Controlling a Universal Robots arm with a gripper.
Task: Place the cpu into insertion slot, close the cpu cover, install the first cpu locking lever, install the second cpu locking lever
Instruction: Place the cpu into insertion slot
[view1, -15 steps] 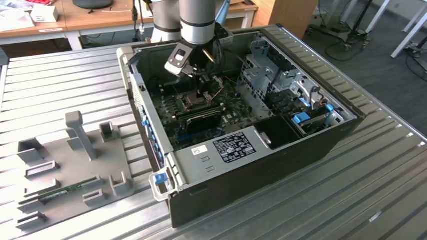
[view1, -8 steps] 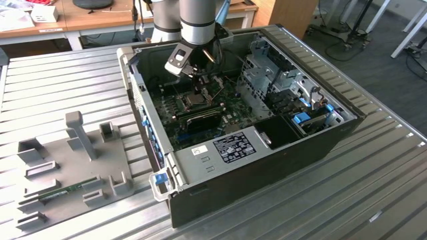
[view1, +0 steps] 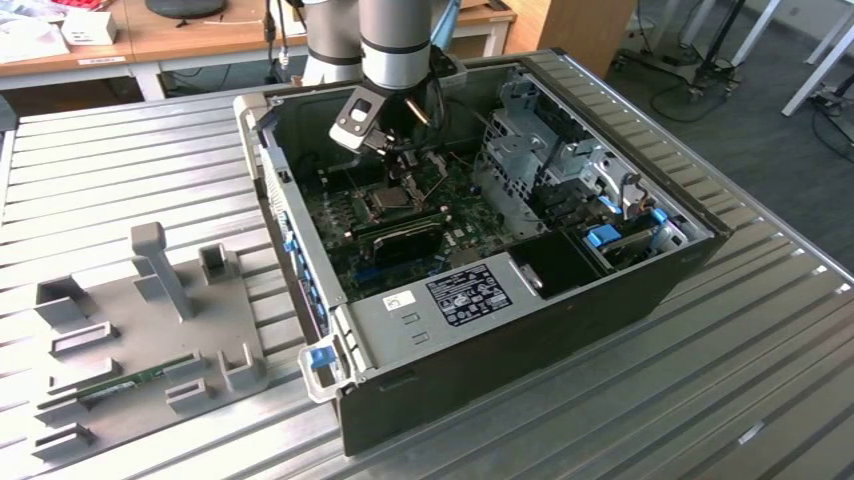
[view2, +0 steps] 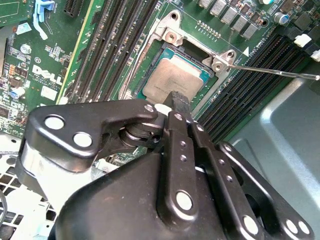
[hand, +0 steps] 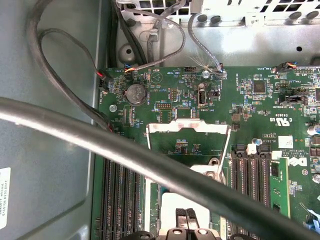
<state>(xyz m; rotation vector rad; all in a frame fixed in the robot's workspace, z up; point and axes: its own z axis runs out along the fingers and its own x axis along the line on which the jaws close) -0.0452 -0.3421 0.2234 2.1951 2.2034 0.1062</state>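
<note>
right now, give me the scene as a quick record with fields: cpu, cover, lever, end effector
cpu: lying in the insertion slot, grey top up
cpu cover: open, swung back off the slot
locking lever: unlatched, sticking out over the memory slots
end effector: shut, tips down at the cpu; contact unclear
setting: inside an open computer case on a metal table

We are counting one cpu (view2: 172, 82), one insertion slot (view2: 167, 49), one cpu cover (hand: 189, 126), one thin locking lever (view2: 272, 70), one green motherboard (hand: 260, 107), one open computer case (view1: 534, 350) and one grey tray (view1: 134, 345).
</note>
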